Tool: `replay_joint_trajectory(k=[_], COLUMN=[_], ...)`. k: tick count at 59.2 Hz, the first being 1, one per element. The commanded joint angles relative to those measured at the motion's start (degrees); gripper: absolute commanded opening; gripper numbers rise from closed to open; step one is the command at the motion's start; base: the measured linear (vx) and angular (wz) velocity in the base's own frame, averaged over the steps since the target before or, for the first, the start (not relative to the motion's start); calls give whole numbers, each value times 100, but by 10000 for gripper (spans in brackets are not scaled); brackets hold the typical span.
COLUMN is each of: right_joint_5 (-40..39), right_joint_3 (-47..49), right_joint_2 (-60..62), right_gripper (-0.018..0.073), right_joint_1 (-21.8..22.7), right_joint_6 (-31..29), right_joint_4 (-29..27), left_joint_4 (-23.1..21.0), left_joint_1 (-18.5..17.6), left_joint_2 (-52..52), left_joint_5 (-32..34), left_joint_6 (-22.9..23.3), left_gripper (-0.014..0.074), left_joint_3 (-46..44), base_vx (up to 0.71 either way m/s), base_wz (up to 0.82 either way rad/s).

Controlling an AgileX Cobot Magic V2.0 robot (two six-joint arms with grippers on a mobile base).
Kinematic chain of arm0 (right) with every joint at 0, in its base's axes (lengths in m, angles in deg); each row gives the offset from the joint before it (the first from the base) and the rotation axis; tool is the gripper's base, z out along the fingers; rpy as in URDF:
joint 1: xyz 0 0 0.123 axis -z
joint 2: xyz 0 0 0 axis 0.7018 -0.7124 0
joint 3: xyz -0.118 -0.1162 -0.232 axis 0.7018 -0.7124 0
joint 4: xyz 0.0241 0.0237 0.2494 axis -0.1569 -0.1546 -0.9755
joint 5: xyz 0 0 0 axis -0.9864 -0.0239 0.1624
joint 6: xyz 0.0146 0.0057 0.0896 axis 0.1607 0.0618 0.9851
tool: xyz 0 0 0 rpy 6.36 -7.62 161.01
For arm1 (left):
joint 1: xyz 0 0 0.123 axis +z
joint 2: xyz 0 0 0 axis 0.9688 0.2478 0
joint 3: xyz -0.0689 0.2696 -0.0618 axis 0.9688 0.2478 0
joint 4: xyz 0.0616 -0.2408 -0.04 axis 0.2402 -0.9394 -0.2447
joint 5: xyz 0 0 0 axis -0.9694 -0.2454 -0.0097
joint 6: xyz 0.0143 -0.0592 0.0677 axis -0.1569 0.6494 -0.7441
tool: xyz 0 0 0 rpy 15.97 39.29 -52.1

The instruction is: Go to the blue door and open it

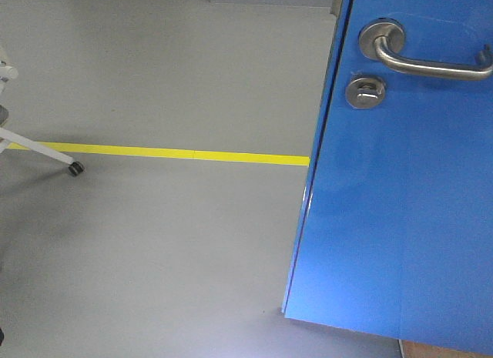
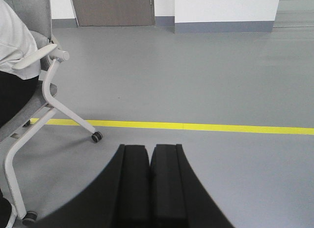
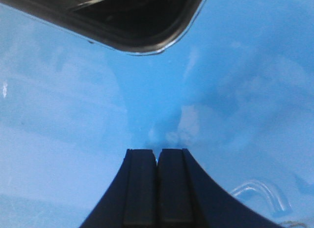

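Observation:
The blue door (image 1: 400, 219) fills the right of the front view, its free edge slanting down to the grey floor. Its silver lever handle (image 1: 420, 54) sits at the top right, with the round thumb-turn lock (image 1: 365, 92) just below. Neither gripper shows in the front view. My right gripper (image 3: 157, 152) is shut and empty, its tips very close to or touching the glossy blue door (image 3: 235, 90); I cannot tell which. My left gripper (image 2: 149, 148) is shut and empty, pointing over open grey floor away from the door.
A yellow floor line (image 1: 177, 152) runs across to the door's edge. A white-framed wheeled chair (image 2: 54, 98) with a seated person (image 2: 12, 41) stands at the left. A grey door (image 2: 113, 7) and white wall lie far ahead. A dark reflection (image 3: 122, 17) shows on the door.

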Motion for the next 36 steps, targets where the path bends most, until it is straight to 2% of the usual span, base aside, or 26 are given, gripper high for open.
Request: replay_joint_trajectory(k=[1, 4, 10, 13, 14, 16, 27, 33, 36], right_joint_5=[-287, -281, -221, -241, -419, -505, -1169, -1801, -2078], right_joint_3=[165, 165, 42, -130, -636, -873, -2367, -3375, -3798], right_joint_2=[100, 113, 269, 428, 863, 1031, 2063, 2779, 3107], right_gripper=[-4, -4, -4, -4, -4, -4, -4, -4, -4], right_joint_1=[11, 11, -111, -310, -799, -972, -1776, -2028, -2051], right_joint_6=[-57, -63, -151, -151, -151, -151, -165, -165, -159], right_joint_4=[-186, -51, 614, 1181, 2545, 3014, 4938, 5666, 5799], left_joint_4=[5, 5, 5, 5, 5, 5, 5, 5, 5], left_joint_1=[-7, -7, -7, -7, -7, -7, -7, -7, -7], left_joint_2=[-98, -98, -98, -98, -98, -98, -98, -98, -98], left_joint_5=[458, 458, 458, 458, 458, 458, 458, 458, 458], left_joint_6=[23, 23, 23, 23, 23, 23, 23, 23, 23], left_gripper=[71, 71, 71, 71, 71, 71, 71, 71, 71], left_joint_3=[-182, -182, -182, -182, -182, -182, -182, -182, -182], base_vx=[0, 0, 0, 0, 0, 0, 0, 0, 0], base_wz=[0, 0, 0, 0, 0, 0, 0, 0, 0])
